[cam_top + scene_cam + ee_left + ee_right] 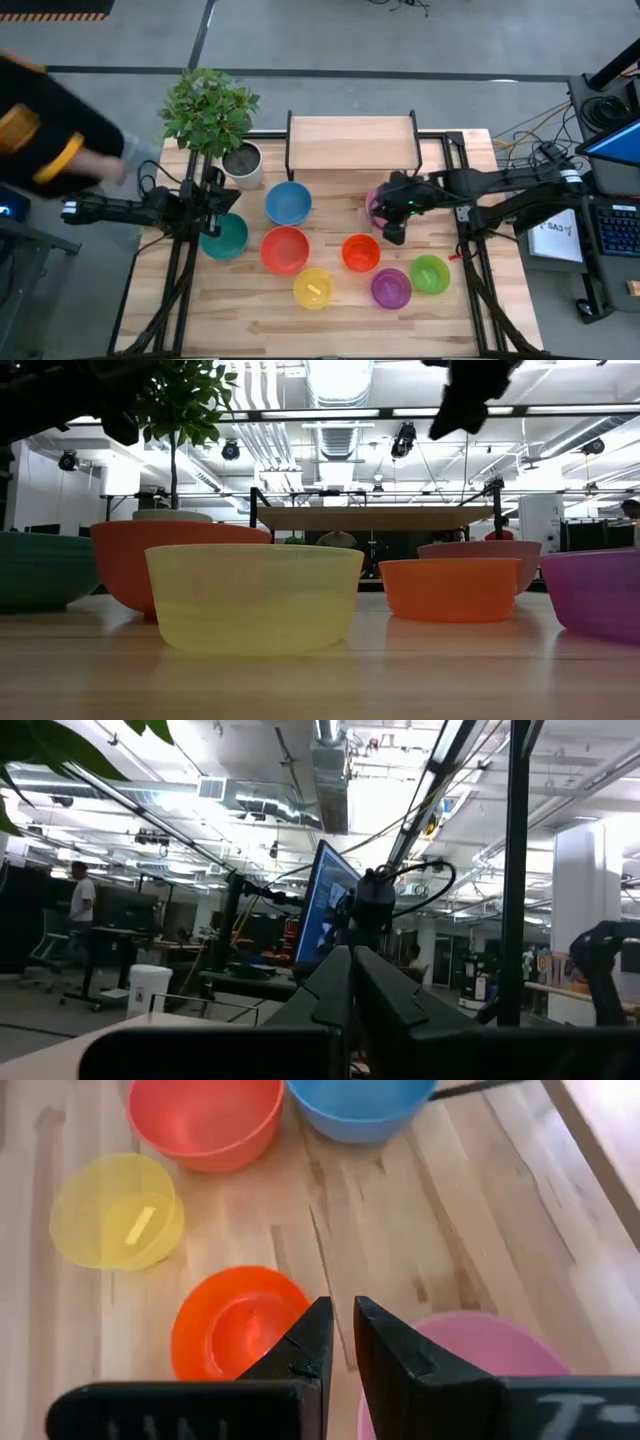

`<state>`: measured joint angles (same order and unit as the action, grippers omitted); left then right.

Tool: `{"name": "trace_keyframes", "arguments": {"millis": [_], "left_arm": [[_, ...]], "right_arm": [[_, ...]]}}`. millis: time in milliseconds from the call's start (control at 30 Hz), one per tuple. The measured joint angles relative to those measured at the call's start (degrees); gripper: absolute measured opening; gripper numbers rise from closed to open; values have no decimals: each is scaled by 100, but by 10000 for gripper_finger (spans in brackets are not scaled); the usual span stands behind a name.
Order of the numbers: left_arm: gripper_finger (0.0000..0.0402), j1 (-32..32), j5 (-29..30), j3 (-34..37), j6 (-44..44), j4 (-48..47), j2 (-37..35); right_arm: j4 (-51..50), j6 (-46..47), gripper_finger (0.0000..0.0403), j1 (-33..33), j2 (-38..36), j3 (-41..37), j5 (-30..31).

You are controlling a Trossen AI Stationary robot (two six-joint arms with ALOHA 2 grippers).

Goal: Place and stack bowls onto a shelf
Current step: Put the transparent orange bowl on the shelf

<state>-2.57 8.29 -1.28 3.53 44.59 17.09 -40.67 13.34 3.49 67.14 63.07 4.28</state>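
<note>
The shelf stands at the table's far middle, its wooden top bare; it also shows in the low view. On the table rest the teal, blue, red, orange, yellow, purple and green bowls. The pink bowl sits partly under my right gripper, which hovers above the table between the pink and orange bowls, fingers a narrow gap apart, empty. My left gripper is shut and empty, held level above the teal bowl.
A white plant pot with a leafy plant stands at the far left, beside the shelf. A person in dark clothes leans in at the table's left far side. Bare tabletop lies along the near edge.
</note>
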Motion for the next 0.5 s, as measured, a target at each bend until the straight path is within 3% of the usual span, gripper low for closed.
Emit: {"name": "trace_keyframes", "arguments": {"millis": [200,500], "left_arm": [[0,0,2,0,15,-26,8],[0,4,177,0,-26,83,1]], "right_arm": [[-11,-579,34,0,991,384,-116],[18,-1393,34,0,2254,971,-1064]]}}
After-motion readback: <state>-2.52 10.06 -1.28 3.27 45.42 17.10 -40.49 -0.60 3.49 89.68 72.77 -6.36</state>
